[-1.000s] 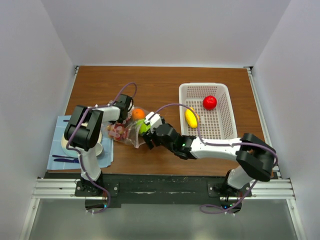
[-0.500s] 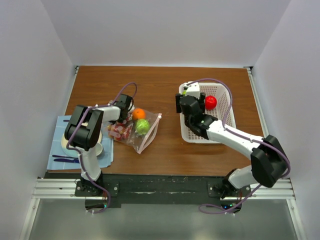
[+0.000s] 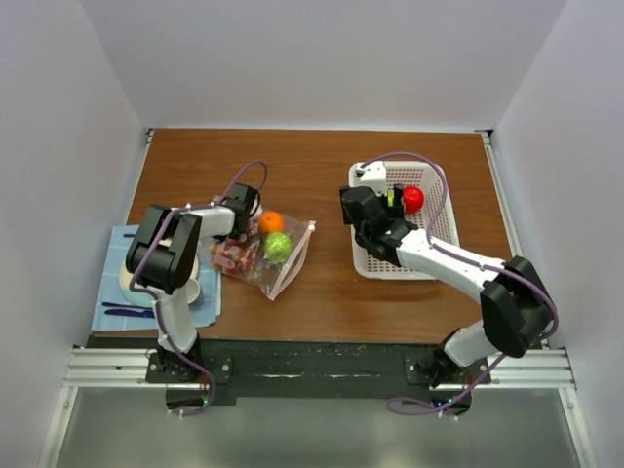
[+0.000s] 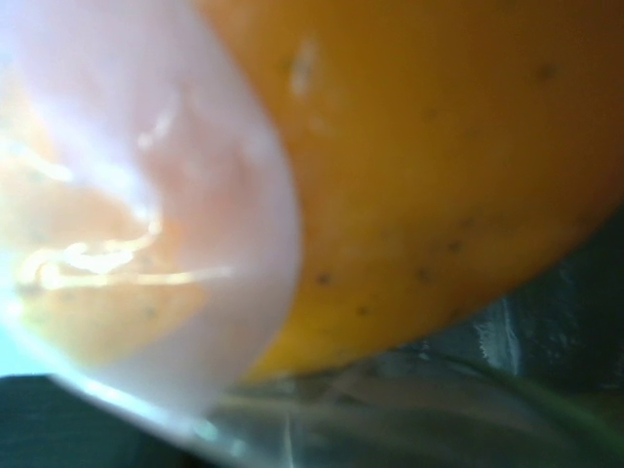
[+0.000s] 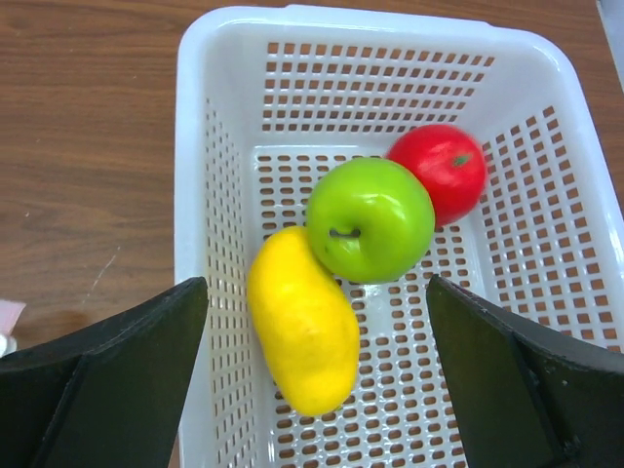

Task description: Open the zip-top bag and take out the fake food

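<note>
Near-left corner: one light blue cloth lies on the brown wooden table. A pale round dish on it is mostly hidden under the left arm.
Bag: one clear, crinkly zip-top plastic bag lies flat on the table, left of centre and well apart from the basket. Its pale zip strip runs along the edge turned toward the basket.
Inside the bag: three pieces. There is one bunch of red plastic grapes on the left, one glossy green plastic apple beside it, and one round orange fruit at the far end.
Left gripper: one, at the bag's far-left corner, just beside the orange fruit. Its wrist view is filled by that fruit behind a blurred film of plastic, and no fingers show. I cannot tell whether it grips the bag or stands parted.
Basket: one white plastic mesh basket, on the right half of the table.
Inside the basket: three pieces. One long yellow mango-like fruit lies nearest, a second green apple touches it, and one red plastic apple touches that apple on the far side.
Right gripper: one, hanging over the basket. Its two black fingers are spread wide with nothing between them.
Tally: six fruits, two of them green apples, split three and three.
</note>
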Tool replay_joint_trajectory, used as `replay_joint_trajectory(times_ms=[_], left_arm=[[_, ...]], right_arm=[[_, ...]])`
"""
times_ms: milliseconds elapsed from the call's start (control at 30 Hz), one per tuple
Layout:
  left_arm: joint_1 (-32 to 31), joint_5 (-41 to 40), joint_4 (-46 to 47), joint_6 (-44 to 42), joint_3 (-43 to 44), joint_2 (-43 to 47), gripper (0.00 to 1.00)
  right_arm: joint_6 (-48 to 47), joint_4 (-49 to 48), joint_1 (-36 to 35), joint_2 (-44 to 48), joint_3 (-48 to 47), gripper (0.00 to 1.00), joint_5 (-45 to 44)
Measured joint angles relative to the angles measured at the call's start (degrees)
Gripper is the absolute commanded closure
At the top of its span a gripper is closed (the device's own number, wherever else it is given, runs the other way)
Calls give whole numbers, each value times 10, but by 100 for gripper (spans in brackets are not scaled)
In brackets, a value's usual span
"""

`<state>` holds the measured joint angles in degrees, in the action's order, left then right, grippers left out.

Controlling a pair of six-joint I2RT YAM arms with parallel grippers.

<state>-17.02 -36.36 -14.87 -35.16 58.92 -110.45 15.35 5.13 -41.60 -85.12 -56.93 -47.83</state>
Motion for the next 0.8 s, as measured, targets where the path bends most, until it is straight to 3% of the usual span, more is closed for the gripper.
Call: replay_joint_trajectory(times_ms=[67,133,167,233,267,333,633,767,800], left_arm=[[0,0,0,0,0,0,100],[0,0,0,0,0,0,100],[0,0,0,0,0,0,100],[0,0,0,0,0,0,100],[0,0,0,0,0,0,100],[0,0,-1,0,1,0,100],[0,0,-1,0,1,0,100],[0,0,-3,0,2,0,100],[0,0,-4,0,3,0,100]], right_arm=[[-16,-11,-8,13,7,1,13],[-46,-40,-36,37,28,12,25],[-64,-54,-59,48,38,28,30],[-93,-76,-114,56,49,46,51],[-104,-87,-141,56,52,76,67],[-118,-104,-183,54,63,100,106],[-102,-163,-198,-7,110,100,239],[-96,-183,-198,-73,98,67,283],[-94,-186,-198,-91,92,66,294]])
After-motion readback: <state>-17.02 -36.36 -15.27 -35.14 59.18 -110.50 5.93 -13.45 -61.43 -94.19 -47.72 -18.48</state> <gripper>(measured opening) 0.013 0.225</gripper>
